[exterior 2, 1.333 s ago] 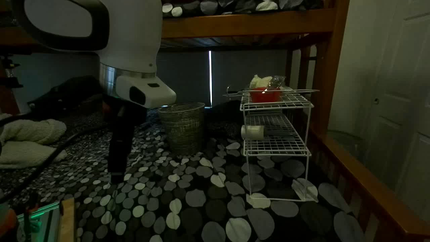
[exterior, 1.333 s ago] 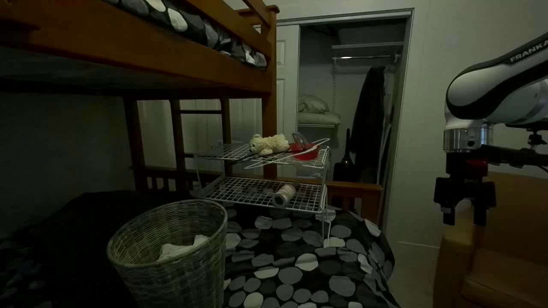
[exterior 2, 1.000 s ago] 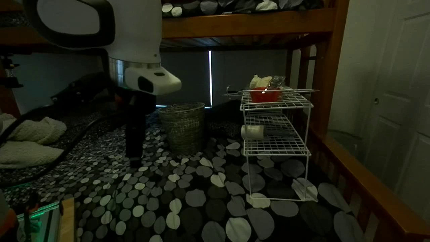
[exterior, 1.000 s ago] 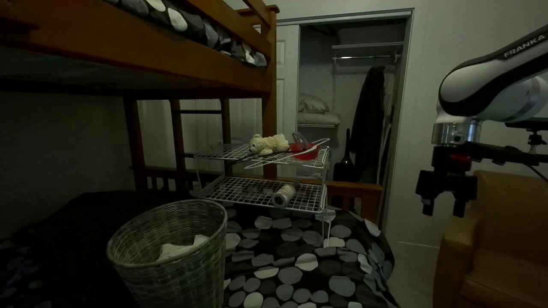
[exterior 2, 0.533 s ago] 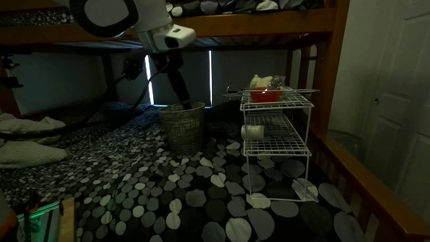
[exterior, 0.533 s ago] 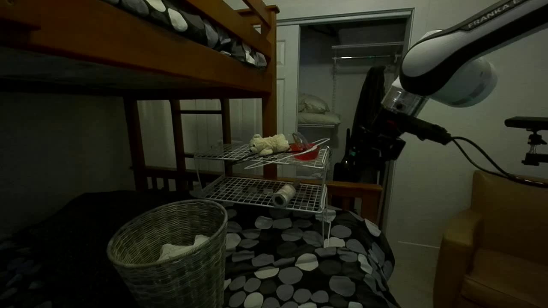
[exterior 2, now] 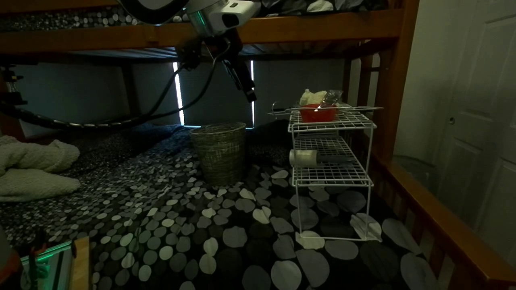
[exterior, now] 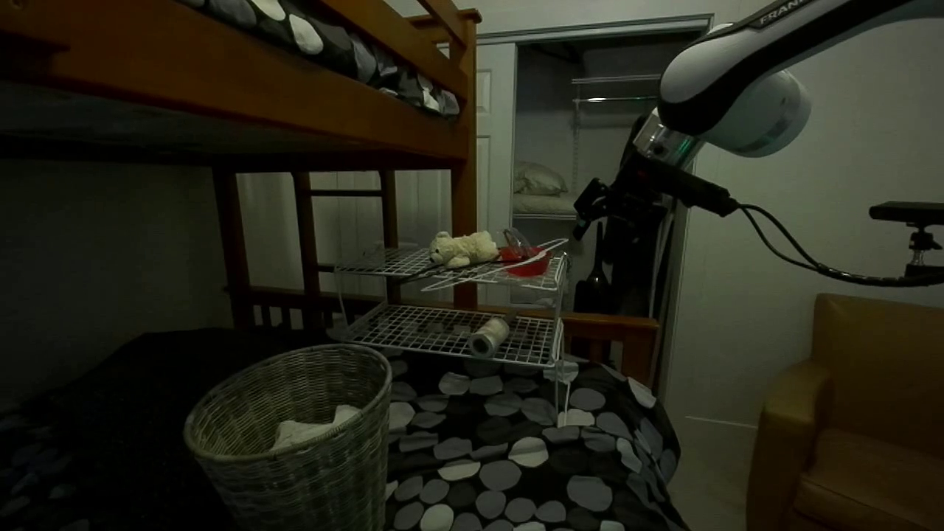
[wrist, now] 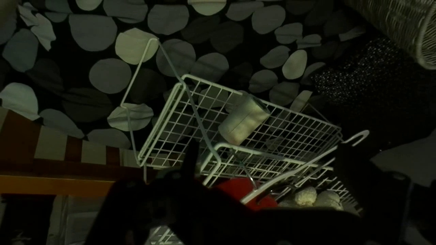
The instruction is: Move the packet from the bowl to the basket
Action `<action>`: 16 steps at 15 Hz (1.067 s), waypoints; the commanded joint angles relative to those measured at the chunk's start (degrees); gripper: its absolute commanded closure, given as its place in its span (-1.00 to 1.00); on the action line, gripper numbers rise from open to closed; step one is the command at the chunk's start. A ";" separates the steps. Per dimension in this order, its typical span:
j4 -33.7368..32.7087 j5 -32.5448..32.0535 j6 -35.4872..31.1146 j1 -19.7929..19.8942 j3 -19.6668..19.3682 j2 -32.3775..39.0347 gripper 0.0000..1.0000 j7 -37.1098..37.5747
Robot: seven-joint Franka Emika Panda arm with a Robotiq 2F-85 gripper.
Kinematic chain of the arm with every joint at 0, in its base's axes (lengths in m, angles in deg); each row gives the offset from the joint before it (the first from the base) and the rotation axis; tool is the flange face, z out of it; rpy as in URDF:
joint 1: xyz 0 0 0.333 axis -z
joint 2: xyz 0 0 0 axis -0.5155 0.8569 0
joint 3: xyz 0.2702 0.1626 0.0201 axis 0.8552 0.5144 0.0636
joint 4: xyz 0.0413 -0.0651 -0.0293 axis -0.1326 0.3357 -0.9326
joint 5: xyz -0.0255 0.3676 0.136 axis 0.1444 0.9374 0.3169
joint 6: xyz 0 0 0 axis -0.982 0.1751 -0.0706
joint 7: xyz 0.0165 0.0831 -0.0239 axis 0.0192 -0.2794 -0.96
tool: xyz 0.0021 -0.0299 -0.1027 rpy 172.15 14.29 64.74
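Note:
The clear shiny packet [exterior: 516, 240] sticks up out of the small red bowl [exterior: 525, 263] on the top shelf of the wire rack. Both also show in an exterior view, the packet [exterior 2: 333, 97] above the bowl [exterior 2: 318, 114]. In the wrist view the bowl [wrist: 235, 188] is partly covered by my gripper; I cannot make out the packet there. The woven basket [exterior: 324, 472] stands on the bed, also in an exterior view [exterior 2: 221, 155] and the wrist view's corner [wrist: 402, 30]. My gripper [exterior: 584, 217] is tilted, above and apart from the rack; its fingers [wrist: 267, 149] are spread and empty.
The white wire rack [exterior: 435, 335] holds a pale teddy bear [exterior: 464, 248] and a white hanger [exterior: 479, 274] beside the bowl, and a white roll [exterior: 490, 337] below. A white cloth [exterior: 313, 429] lies in the basket. The upper bunk [exterior 2: 290, 32] overhangs the bed.
My arm has swung toward the rack and the gripper has risen and tilted from pointing straight down to pointing slantwise at the rack. The packet, bowl and basket have not moved.

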 commanded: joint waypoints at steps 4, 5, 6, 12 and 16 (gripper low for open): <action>1.12 0.93 -1.66 0.76 0.64 -0.46 -1.00 3.80; 1.07 -0.31 -2.97 1.93 1.42 0.19 -1.00 5.96; 0.22 -1.88 -5.48 2.88 2.00 2.18 -1.00 6.94; -15.54 -6.47 -8.77 -1.09 2.07 20.94 -1.00 -5.30; -29.96 -10.86 -1.98 -1.87 2.92 31.35 -1.00 -12.12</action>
